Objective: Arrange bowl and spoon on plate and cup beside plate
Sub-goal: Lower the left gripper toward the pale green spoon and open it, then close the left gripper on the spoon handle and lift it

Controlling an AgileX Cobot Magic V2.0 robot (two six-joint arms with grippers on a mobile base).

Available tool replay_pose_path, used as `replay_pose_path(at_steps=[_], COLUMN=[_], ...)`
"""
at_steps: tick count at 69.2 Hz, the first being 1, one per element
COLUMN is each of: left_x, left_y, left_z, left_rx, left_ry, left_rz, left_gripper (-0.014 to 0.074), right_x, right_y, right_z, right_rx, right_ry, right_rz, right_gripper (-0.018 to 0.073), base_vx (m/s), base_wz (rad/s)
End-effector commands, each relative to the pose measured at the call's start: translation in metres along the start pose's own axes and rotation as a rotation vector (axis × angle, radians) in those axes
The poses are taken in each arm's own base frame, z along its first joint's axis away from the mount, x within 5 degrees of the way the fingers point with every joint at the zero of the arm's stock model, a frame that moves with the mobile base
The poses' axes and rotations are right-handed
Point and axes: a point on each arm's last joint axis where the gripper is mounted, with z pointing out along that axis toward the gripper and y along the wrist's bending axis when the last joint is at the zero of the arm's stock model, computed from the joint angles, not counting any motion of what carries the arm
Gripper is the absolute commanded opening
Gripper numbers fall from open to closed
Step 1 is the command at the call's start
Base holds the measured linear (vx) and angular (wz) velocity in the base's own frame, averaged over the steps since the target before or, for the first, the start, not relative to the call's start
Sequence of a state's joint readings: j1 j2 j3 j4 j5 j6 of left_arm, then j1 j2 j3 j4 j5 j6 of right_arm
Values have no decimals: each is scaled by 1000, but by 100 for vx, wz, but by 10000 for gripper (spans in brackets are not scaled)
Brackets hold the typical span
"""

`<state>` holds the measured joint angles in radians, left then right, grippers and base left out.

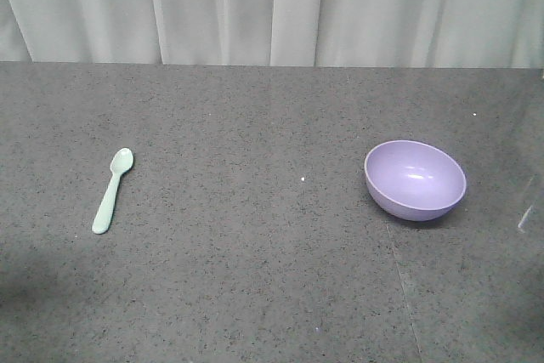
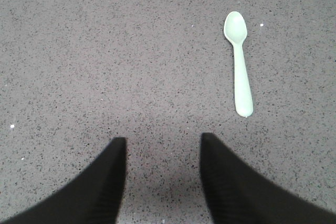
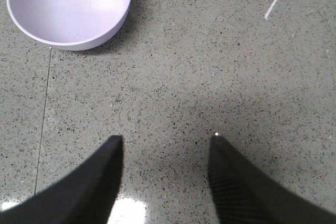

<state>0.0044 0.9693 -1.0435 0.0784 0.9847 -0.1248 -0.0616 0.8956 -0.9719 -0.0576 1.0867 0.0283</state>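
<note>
One spoon (image 1: 112, 191), head away, handle near.

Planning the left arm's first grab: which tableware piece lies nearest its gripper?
The mint-green spoon, ahead-right of the left gripper; the purple bowl sits far right.

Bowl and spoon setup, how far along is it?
Nothing looks done: the spoon and the bowl lie far apart, directly on the countertop. Nothing is in hand; the left pincer and right pincer are open and empty. Everything is left, and no plate or cup shows in any view.
</note>
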Motion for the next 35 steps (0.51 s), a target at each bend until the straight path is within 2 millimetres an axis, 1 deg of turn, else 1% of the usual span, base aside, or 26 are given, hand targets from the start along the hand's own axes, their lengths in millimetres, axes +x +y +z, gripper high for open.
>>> replay_pose_path(at_steps=[1, 8, 20, 27, 35], left_x=[-12, -12, -14, -22, -34], left_y=[0, 0, -3, -11, -27], left_z=[-10, -10, -11, -7, 5], left_rx=[10, 10, 25, 66, 106], left_ry=[-95, -95, -111, -88, -53], left_rz=[-7, -7, -5, 5, 47], left_gripper=[474, 516, 512, 500, 482], right_x=[-10, -10, -10, -10, -10], right_y=[-1, -1, -1, -1, -1], right_z=[-9, -9, -9, -9, -9], right_rx=[5, 5, 4, 4, 4], right_ry=[-77, -77, -77, -79, -78], right_rz=[1, 1, 2, 6, 6], right_gripper=[483, 529, 532, 532, 532], base_vx=[0, 0, 0, 0, 0], base_wz=[0, 0, 0, 0, 0])
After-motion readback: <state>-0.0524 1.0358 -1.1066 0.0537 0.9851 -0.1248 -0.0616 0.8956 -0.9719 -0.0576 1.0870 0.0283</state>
